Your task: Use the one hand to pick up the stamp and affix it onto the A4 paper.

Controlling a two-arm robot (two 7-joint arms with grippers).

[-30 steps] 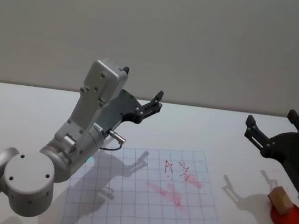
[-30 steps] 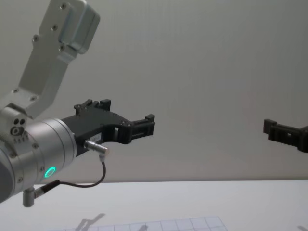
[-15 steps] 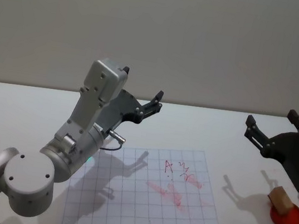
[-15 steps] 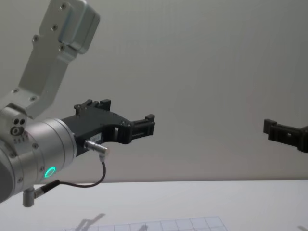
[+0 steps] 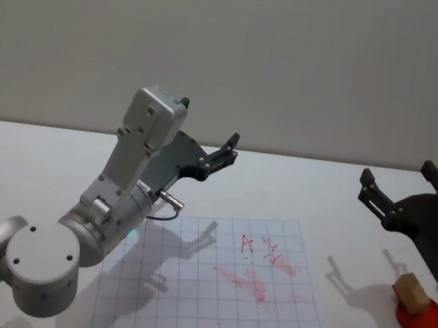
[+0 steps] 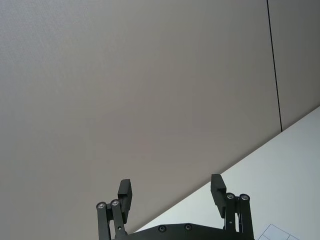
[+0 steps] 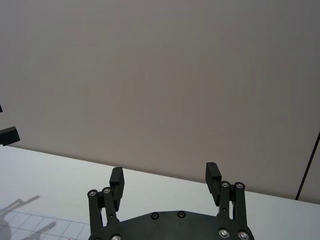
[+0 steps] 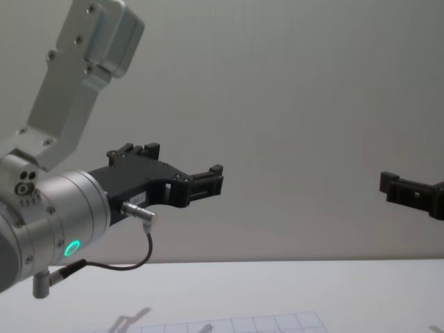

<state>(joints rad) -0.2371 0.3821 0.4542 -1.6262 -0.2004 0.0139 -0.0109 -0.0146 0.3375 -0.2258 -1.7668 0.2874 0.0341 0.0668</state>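
Nothing has shifted — left gripper [image 5: 227, 150] and right gripper [image 5: 396, 176] hang released above the white desk [image 5: 39, 154]. The pale wooden stamp [image 5: 411, 291] rests on a red round pad [image 5: 420, 321], right of the white gridded A4 paper [image 5: 295, 316].

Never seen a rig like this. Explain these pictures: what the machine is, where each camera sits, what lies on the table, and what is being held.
It is a two-armed robot at a white table. One picture looks down from its head, one looks forward from its chest, and one comes from each wrist. The left gripper and the right gripper are both raised, open and hold nothing. On the table lie the A4 paper, gridded and marked in red, and, at the right, a wooden stamp resting on a red pad.
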